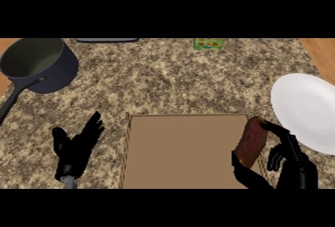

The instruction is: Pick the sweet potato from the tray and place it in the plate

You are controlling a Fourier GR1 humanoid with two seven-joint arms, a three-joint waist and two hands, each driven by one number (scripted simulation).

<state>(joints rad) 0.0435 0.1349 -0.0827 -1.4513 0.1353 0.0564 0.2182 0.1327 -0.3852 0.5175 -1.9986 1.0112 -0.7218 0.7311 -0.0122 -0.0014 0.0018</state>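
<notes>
On the speckled counter (170, 84), biggest item is the brown tray (183, 150), front centre. White plate (307, 111) sits at the right edge, just beside the tray's far right corner. Dark pot (39, 62) at far left, handle pointing toward the near-left. Right hand (278, 166) has fingers and thumb curled round the sweet potato (252, 141), which is held tilted over the tray's right edge, near the plate but not on it. Left hand (77, 146) rests left of the tray, fingers straight, holding nothing. Small green item (209, 43) at the far edge.
</notes>
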